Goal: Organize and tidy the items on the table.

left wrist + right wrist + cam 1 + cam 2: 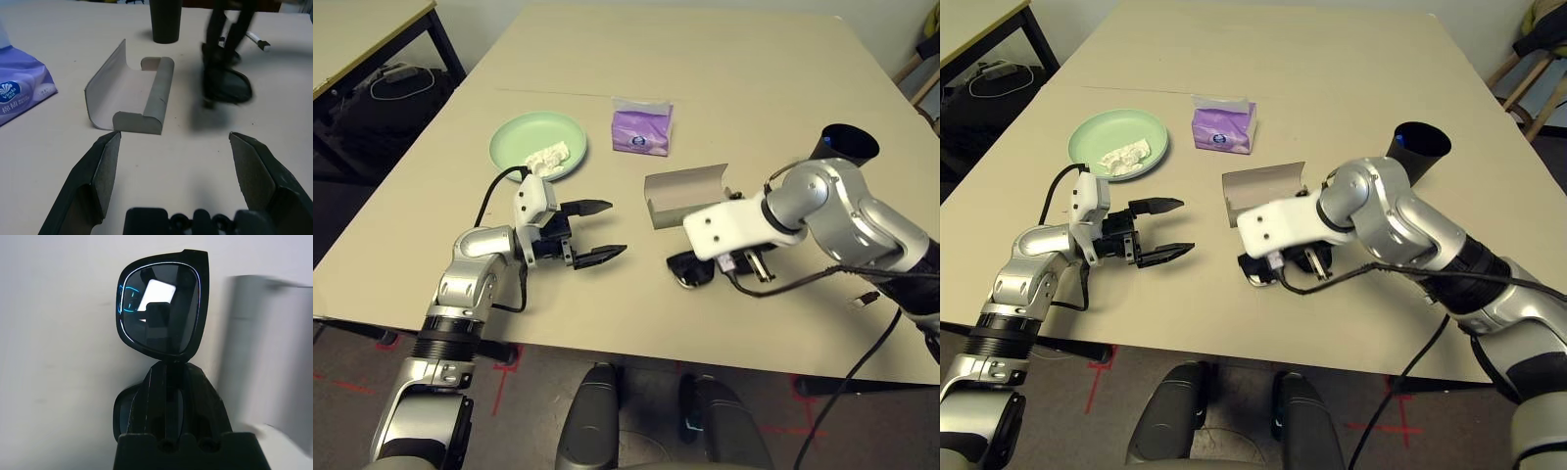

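Black sunglasses (pixel 159 308) are held above the table (pixel 724 69) just in front of the open grey-olive glasses case (pixel 685 194). My right gripper (pixel 168 363) points down onto them, its fingers shut on the bridge between the lenses. To the left, my left gripper (pixel 594 233) hovers open over bare table, aimed at the case (pixel 132 95). Farther back, a pale green plate (pixel 514 137) holds crumpled white tissue (pixel 548 157). A purple tissue pack (pixel 642 127) stands behind the case. The black cup (pixel 847 145) is behind my right elbow.
A pen (pixel 257 41) lies on the table beyond the sunglasses, near the cup. A smaller table with black legs (pixel 372 39) stands at the far left, with bags under it. A chair (pixel 1528 69) is at the far right edge.
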Controlling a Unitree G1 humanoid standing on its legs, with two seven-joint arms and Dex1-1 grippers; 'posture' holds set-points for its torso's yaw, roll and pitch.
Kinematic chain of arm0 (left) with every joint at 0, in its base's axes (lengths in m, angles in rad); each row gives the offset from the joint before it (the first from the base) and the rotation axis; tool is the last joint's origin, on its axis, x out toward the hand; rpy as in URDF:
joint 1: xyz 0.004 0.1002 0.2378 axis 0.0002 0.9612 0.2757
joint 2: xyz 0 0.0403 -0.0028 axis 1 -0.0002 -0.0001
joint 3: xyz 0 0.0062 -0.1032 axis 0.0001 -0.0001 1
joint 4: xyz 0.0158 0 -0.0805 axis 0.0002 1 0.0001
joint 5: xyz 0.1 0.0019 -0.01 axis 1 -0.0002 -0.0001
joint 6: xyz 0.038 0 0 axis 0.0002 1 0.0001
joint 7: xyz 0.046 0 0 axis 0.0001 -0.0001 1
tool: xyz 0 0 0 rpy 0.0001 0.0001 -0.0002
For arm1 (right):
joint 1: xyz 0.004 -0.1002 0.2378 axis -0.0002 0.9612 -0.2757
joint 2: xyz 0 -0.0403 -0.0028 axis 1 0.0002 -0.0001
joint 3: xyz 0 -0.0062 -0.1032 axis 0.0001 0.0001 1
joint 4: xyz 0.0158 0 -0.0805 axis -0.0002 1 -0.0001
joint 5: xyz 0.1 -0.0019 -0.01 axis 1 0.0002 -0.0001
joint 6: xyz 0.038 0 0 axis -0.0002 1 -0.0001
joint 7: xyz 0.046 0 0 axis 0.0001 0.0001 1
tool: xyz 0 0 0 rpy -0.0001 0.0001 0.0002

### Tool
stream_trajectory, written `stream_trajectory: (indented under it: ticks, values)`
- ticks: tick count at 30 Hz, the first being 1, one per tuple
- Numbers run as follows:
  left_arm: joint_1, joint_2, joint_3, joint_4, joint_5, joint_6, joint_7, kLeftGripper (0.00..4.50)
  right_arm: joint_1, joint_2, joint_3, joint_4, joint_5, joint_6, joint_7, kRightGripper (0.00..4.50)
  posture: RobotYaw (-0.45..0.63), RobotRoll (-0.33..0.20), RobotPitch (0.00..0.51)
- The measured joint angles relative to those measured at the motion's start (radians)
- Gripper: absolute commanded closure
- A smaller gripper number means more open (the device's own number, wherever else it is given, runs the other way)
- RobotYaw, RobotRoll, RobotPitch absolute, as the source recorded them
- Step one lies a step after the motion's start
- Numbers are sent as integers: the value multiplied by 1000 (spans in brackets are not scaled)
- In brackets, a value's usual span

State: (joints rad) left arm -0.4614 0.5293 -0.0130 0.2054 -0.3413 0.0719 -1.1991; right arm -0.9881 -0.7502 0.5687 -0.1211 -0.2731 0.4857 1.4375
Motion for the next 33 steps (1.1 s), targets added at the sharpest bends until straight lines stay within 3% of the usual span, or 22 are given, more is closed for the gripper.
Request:
stream_trajectory:
  ticks: [8,16,33]
  values:
    - [-17,5,14,5,-12,26,17,0,-43,104,-51,145,-14,-66,-163,4158,257,0,128]
    - [-29,26,35,5,-13,38,29,0,-13,135,-51,257,-95,-185,-336,4158,259,0,123]
    - [-30,34,36,4,-13,54,45,0,-10,178,-51,380,-199,-306,-427,4158,269,0,121]
